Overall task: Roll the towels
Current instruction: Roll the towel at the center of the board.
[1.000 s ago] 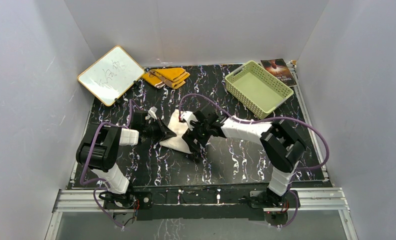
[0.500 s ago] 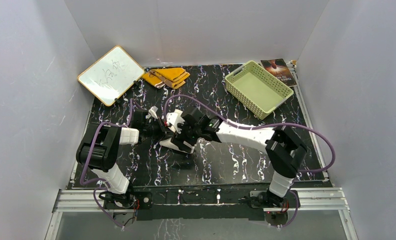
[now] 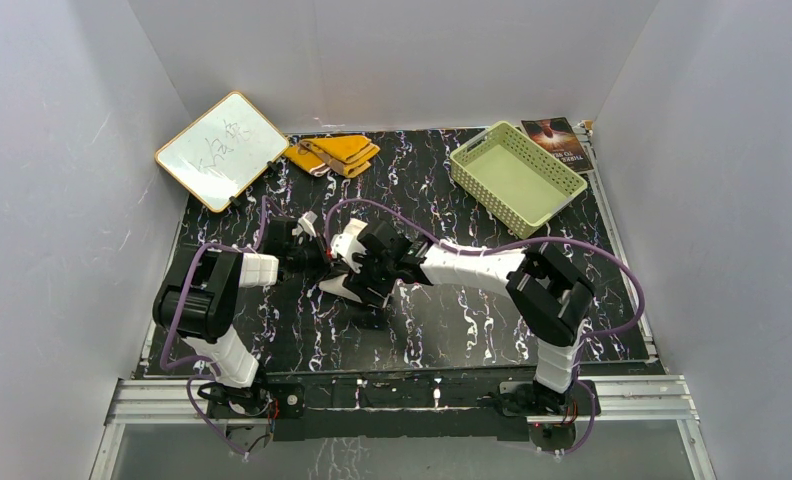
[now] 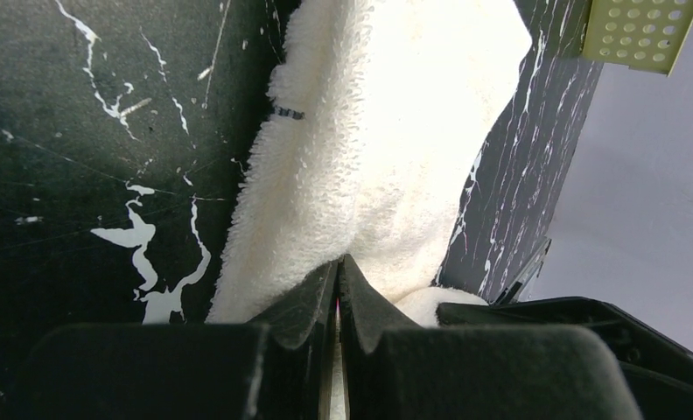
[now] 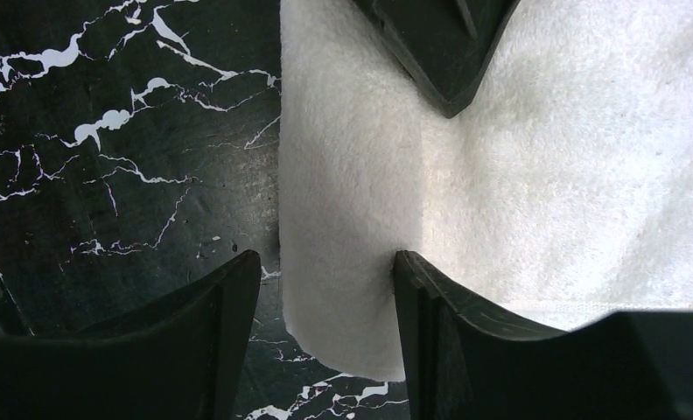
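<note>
With the cream-white terry towel (image 4: 387, 149) pinched at nine o'clock by the left gripper (image 4: 339, 267), its fold is best clamped squarely by the parted right gripper (image 5: 321, 284)

Left arm (image 3: 234, 275) and right arm (image 3: 472, 263) both stretch inward, tools almost nose to nose. Left tool (image 4: 339, 271) is pinched tight on the cream towel (image 4: 387, 131); right tool (image 5: 324, 293) faces it, fingers spread wide apart.

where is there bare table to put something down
Bare table between the yellow towel and the basket, and the strip along the near edge. Crowded left of centre: left gripper and right gripper on the white towel.
</note>
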You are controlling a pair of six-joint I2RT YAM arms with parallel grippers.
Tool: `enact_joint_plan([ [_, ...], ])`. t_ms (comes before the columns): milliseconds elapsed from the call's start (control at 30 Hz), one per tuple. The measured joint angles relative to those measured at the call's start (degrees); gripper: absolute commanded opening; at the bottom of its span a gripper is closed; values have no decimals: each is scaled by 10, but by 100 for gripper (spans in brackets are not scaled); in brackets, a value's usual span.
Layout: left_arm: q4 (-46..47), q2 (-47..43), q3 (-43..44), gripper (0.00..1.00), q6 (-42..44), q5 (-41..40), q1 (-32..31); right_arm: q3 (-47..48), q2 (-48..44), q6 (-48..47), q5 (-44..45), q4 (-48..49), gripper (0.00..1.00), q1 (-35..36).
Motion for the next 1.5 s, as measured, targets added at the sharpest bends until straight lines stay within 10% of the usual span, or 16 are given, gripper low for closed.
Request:
enact_joint_plan([
  [300, 0, 9, 7, 3, 0, 10, 0, -26, 4, 10, 7, 24, 50, 13],
  [733, 10, -40, -41, 6, -29, -26, -1, -31, 20, 32, 35, 58, 0, 15],
  [1000, -173, -156, -8, 39, 2, -132, 0, -39, 30, 54, -169, 65, 0, -57],
  [1200, -235, -172, 95, 26, 61, -116, 9, -5, 88, 75, -347, 28, 0, -131],
  [1500, -132, -184, -20, 16, 13, 68, 5, 60, 180, 92, -501, -32, 0, -167],
])
